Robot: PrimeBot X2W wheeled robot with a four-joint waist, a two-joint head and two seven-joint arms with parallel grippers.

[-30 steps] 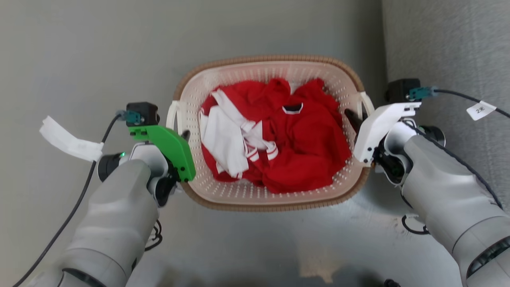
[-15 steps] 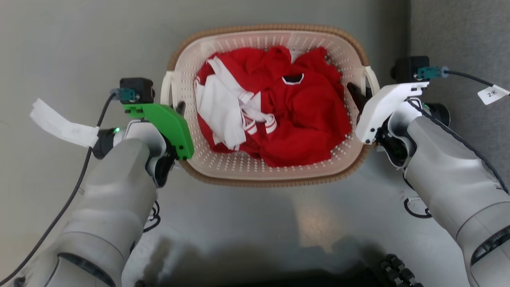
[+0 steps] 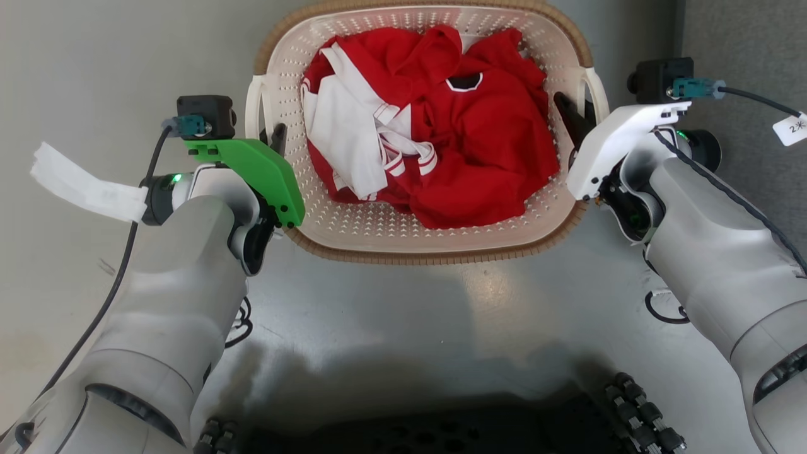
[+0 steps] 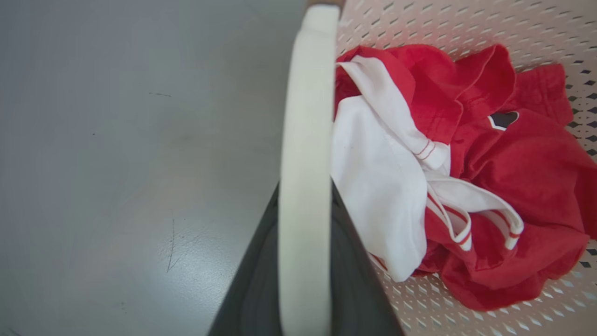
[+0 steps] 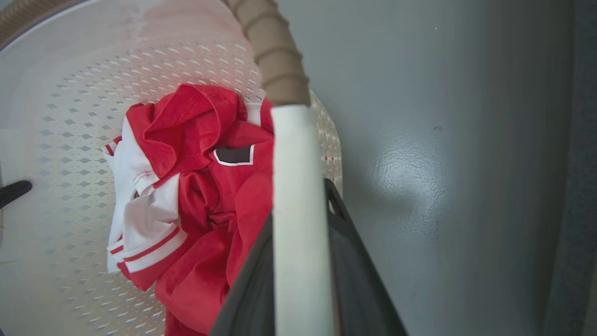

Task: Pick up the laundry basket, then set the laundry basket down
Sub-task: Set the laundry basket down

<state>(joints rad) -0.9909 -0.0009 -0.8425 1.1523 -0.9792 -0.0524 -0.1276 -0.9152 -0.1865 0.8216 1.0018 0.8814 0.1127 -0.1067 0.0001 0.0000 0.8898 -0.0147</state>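
Note:
The laundry basket [image 3: 435,255] is cream with perforated walls and a brown woven-look rim, and red-and-white clothes [image 3: 466,145] are heaped inside. It sits at the top middle of the head view. My left gripper [image 3: 275,140] is shut on the basket's white left handle [image 4: 305,163], with a dark finger [image 4: 254,275] on either side of the bar. On the opposite side, my right gripper [image 3: 570,116] is shut on the white right handle [image 5: 298,210], which its fingers [image 5: 354,261] straddle. Whether the basket is off the floor cannot be told.
A grey glossy floor [image 3: 403,328] lies all around. A darker grey strip [image 3: 744,44] runs along the right edge. My dark base with roller wheels [image 3: 637,403] shows at the bottom. White tags [image 3: 82,183] hang from the wrist cables.
The whole head picture has shifted: basket and both grippers now sit higher in view and my base has come into sight at the bottom. Both grippers stay on the handles.

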